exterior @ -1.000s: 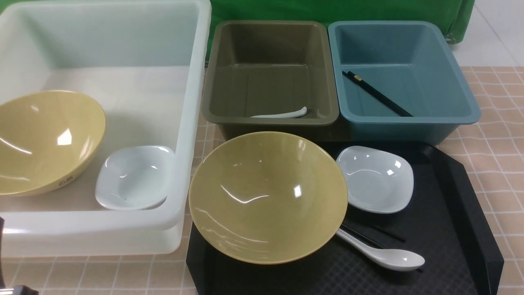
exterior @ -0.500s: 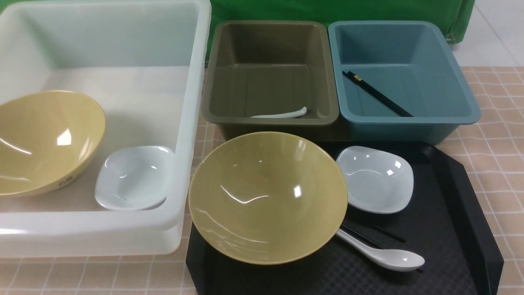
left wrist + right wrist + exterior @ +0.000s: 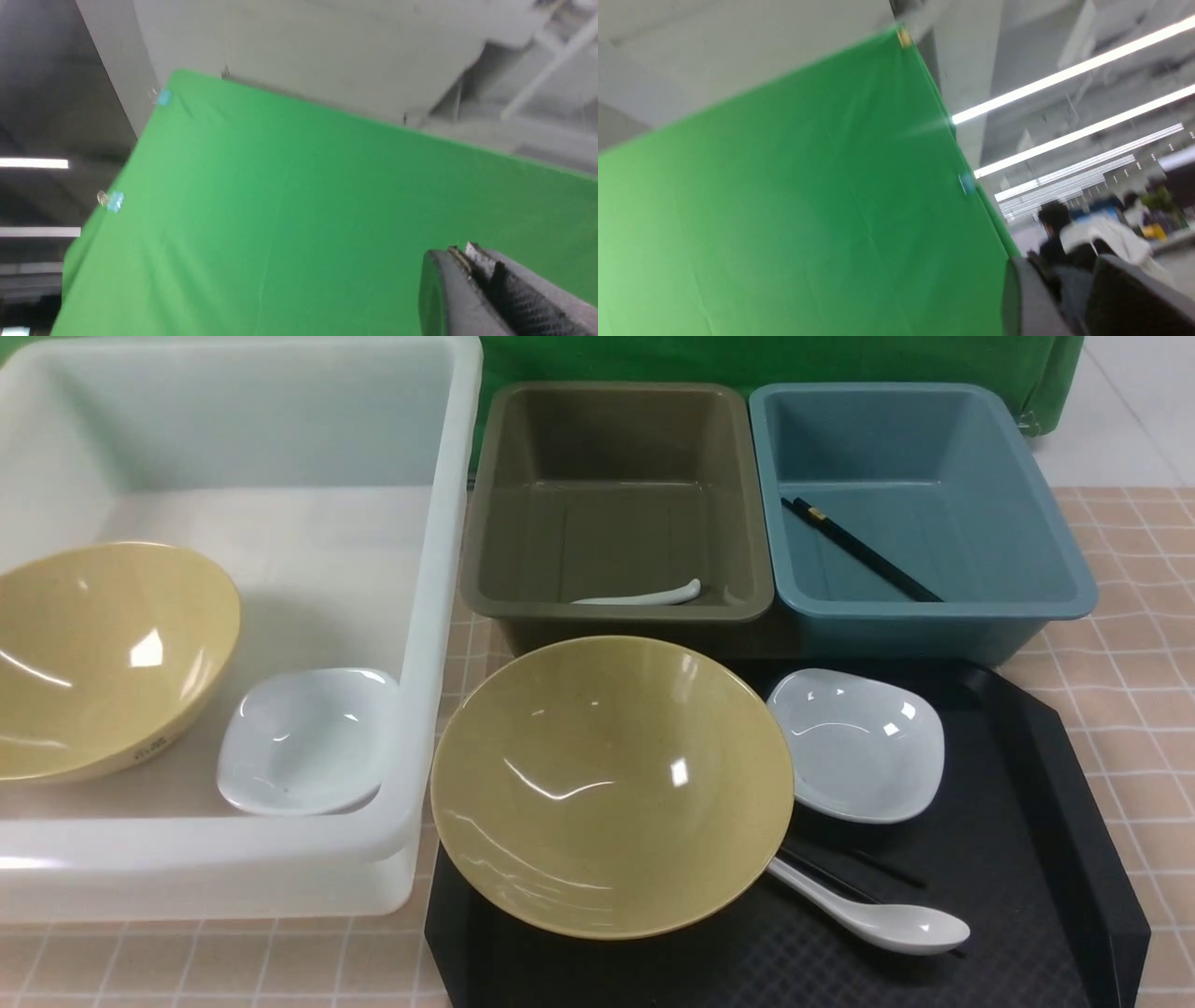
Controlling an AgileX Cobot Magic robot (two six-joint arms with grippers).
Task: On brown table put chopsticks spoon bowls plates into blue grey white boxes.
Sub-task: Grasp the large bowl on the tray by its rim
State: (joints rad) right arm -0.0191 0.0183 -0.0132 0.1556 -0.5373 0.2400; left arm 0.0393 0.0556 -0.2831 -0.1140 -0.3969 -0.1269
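On the black tray (image 3: 1027, 859) sit a yellow bowl (image 3: 607, 784), a white plate (image 3: 854, 745), a white spoon (image 3: 887, 922) and black chopsticks (image 3: 878, 870) partly hidden under the bowl and spoon. The white box (image 3: 439, 616) holds a tilted bowl (image 3: 103, 653) and a plate (image 3: 308, 742). A spoon (image 3: 644, 597) lies in the grey box (image 3: 616, 429), and chopsticks (image 3: 864, 553) lie in the blue box (image 3: 887, 429). Neither arm shows in the front view. My left gripper (image 3: 460, 252) is shut and empty, facing the green backdrop. My right gripper (image 3: 1064, 268) stands open with nothing between its fingers.
The tiled brown table (image 3: 1139, 616) shows to the right of the tray and along the front edge. A green backdrop (image 3: 747, 355) hangs behind the boxes. The grey and blue boxes stand side by side right behind the tray.
A dark piece of the left arm at the bottom left corner of the front view has gone out of the frame. The dishes and boxes have not moved.
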